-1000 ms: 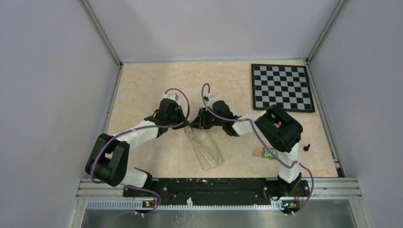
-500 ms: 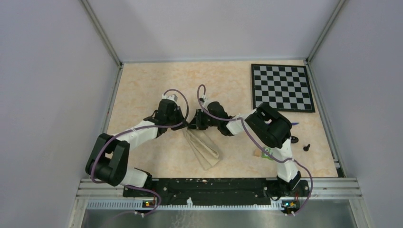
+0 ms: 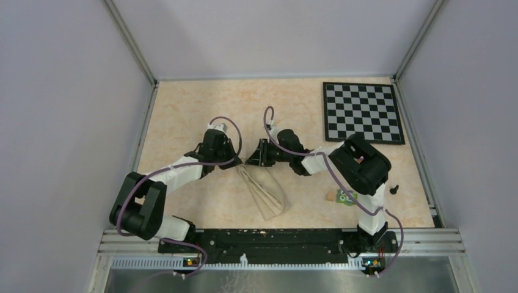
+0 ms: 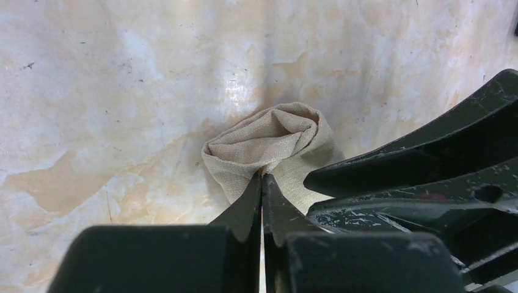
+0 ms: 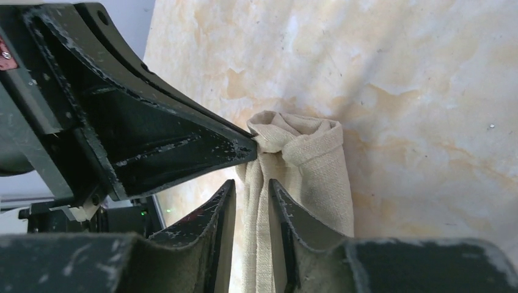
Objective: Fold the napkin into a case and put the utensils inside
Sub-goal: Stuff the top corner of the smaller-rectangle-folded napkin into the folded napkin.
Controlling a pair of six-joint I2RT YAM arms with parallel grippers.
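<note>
The napkin [image 3: 266,196] lies as a narrow folded bundle running from mid-table toward the near edge. Its far end is bunched into a small roll [image 4: 269,137]. My left gripper [image 4: 262,177] is shut on that bunched end, its tips pinching the cloth. My right gripper [image 5: 251,183] comes in from the opposite side, tip to tip with the left one. Its jaws stand slightly apart around a vertical fold of the napkin [image 5: 311,159], with a sliver of light beside the cloth. From above, both grippers [image 3: 244,161] meet at the napkin's far end. The utensils are hidden.
A black-and-white chessboard [image 3: 362,112] lies at the far right. A small green block [image 3: 345,197] and a tiny black knob [image 3: 394,189] sit near the right arm's base. The right arm's elbow [image 3: 360,165] hangs over that area.
The right arm swung a little left and farther back, then returned. Its elbow again covers the spot right of the napkin. The napkin's far end stays bunched between both grippers.
</note>
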